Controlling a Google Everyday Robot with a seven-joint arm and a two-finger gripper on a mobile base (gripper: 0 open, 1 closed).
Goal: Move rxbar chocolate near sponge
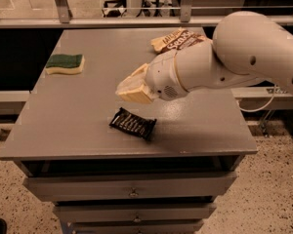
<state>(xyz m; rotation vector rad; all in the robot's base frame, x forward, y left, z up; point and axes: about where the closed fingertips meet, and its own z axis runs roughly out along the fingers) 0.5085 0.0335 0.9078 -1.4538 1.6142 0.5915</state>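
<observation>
The rxbar chocolate (pixel 133 124), a flat black wrapper with white lettering, lies on the grey table (pixel 88 106) near its front edge. The sponge (pixel 64 64), dark green over pale yellow, rests at the table's left side, well away from the bar. My gripper (pixel 131 88), cream-coloured at the end of the white arm (pixel 244 52), hangs above the table just beyond and slightly above the bar, not touching it. Nothing shows in the gripper.
A brown-and-yellow chip bag (pixel 178 39) lies at the back right of the table, partly behind my arm. Drawers (pixel 132 189) sit under the tabletop. A railing and glass run behind the table, and speckled floor lies all around it.
</observation>
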